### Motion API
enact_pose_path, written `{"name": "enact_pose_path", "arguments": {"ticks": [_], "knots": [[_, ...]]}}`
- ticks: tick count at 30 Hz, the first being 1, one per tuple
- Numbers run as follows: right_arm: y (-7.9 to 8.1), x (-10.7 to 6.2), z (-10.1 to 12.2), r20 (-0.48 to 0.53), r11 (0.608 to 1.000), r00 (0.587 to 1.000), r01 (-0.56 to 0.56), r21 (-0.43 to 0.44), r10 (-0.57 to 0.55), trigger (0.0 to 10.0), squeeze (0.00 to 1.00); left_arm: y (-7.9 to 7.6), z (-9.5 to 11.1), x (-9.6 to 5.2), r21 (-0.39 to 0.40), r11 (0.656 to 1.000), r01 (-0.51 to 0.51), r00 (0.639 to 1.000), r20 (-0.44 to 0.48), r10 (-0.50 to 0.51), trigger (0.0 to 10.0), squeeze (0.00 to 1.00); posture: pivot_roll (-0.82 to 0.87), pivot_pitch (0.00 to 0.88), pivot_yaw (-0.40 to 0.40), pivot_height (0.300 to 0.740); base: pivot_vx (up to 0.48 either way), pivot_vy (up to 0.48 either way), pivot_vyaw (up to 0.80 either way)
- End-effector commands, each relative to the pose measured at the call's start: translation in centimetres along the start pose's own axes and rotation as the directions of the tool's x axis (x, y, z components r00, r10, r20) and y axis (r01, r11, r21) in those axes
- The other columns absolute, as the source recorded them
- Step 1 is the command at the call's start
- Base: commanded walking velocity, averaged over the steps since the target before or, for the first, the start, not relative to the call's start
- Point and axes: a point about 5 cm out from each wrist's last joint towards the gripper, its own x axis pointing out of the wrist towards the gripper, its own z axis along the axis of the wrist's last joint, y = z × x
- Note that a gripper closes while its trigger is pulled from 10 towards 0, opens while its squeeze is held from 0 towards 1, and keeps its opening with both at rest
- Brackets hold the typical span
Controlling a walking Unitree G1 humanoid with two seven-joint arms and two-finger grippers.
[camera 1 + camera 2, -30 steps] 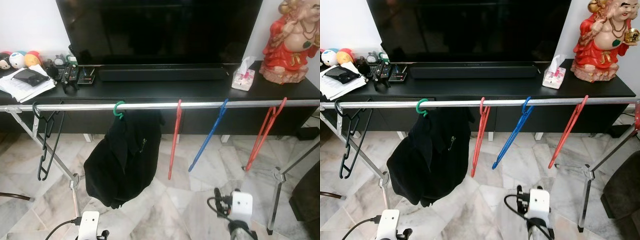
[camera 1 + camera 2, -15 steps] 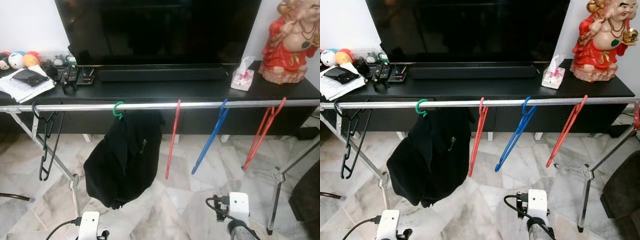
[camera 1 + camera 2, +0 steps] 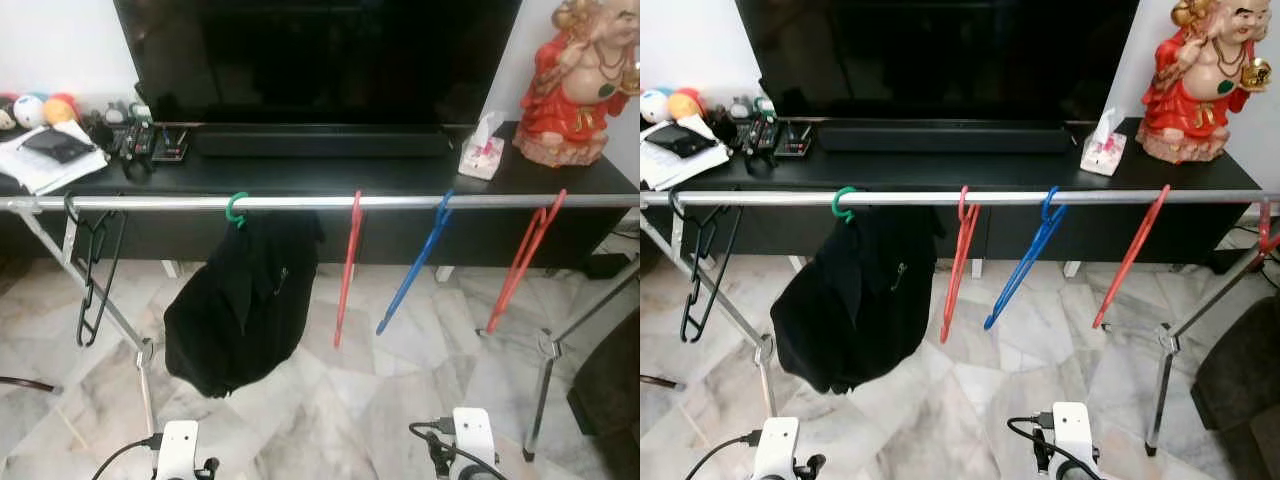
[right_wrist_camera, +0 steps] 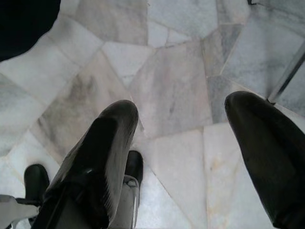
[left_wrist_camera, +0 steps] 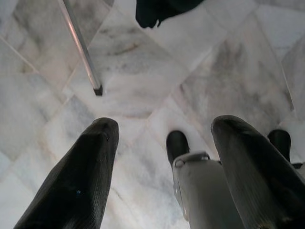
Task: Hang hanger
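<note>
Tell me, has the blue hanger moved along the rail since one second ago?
No. The blue hanger hangs at the same place on the rail, right of the red hanger; the picture's small shift is the camera's.

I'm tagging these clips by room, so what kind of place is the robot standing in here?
Most likely a home living room, used for drying laundry. A large television stands on a low black console, a marble floor lies below, and a metal clothes rail carries hangers and a black garment.
</note>
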Motion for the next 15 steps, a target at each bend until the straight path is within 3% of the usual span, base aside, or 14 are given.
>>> {"name": "enact_pose_path", "arguments": {"ticks": [1,15], "knots": [[0.2,-0.1,-0.6,-0.033,1.0,0.999,0.009,0.028,-0.008,10.0,0.0,0.1,-0.8,-0.2,-0.014,1.0,-0.008,1.0,-0.027,0.008,10.0,0.0,-0.05,0.0,-0.017,0.74,-0.307,0.0,0.0],[0.6,-0.4,-1.7,-0.076,1.0,0.997,0.008,0.027,-0.005,10.0,0.0,0.2,-1.1,-0.3,-0.01,1.0,-0.009,0.999,-0.034,0.009,10.0,0.0,-0.05,0.0,-0.021,0.74,-0.351,0.0,0.0]]}}
